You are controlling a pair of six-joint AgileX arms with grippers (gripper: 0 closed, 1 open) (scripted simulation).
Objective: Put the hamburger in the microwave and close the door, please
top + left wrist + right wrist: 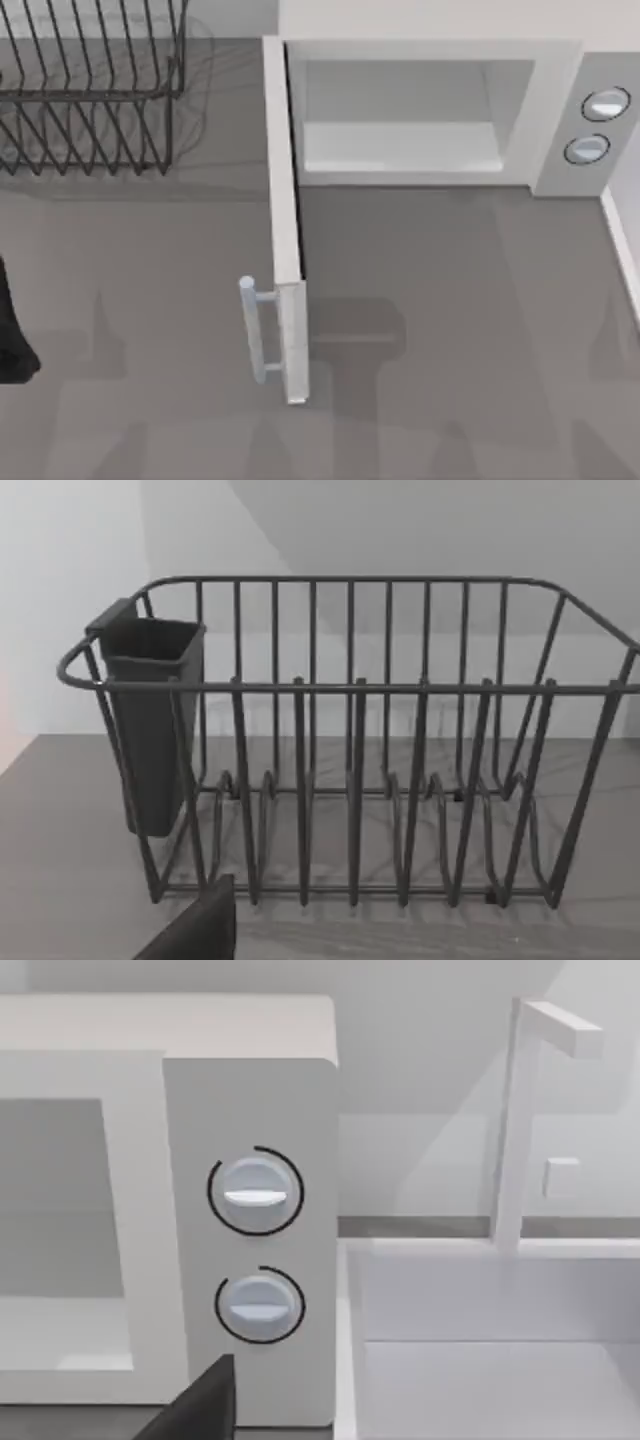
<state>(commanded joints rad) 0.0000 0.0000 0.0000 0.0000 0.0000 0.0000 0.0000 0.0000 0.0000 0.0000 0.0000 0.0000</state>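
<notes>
The microwave (430, 45) stands at the back right of the table with its pale cavity (400, 150) bare. The door (285, 230) is swung wide open toward the table's front, its bar handle (255, 330) on the left face. The hamburger is out of view. My left arm (12, 330) is a dark shape at the table's left edge, and a dark part of my left gripper (195, 930) points at the wire rack. A dark part of my right gripper (200, 1405) sits in front of the microwave's knob panel (250, 1090).
A black wire rack (90, 90) with a dark cup (150, 720) on its end stands at the back left. Two round knobs (605, 103) (586, 148) sit on the microwave's right panel. A white sink (480, 1360) with a faucet (515, 1120) adjoins the microwave's right side.
</notes>
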